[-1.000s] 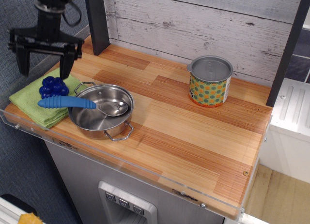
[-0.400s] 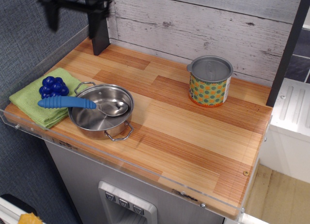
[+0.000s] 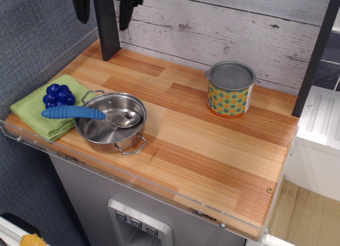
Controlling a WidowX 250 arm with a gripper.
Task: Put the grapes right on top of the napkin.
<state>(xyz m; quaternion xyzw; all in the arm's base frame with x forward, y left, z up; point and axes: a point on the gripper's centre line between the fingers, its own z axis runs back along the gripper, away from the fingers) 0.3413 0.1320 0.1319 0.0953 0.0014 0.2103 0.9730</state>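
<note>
The grapes (image 3: 58, 95), a small bunch of glossy deep-blue balls, rest on the light green folded napkin (image 3: 33, 108) at the table's left front corner. My gripper (image 3: 103, 15) is at the top left edge of the view, high above the back of the table and far from the grapes. Its two black fingers hang down wide apart, open and empty, with the dark post between them from this angle.
A steel pot (image 3: 110, 121) sits just right of the napkin, with a blue-handled spoon (image 3: 74, 113) lying across its rim and the napkin. A patterned tin can (image 3: 229, 89) stands at the back right. A dark post (image 3: 108, 31) rises at the back left.
The gripper has risen from just above the grapes and moved back and to the right, up to the top edge. The grapes stay on the napkin.
</note>
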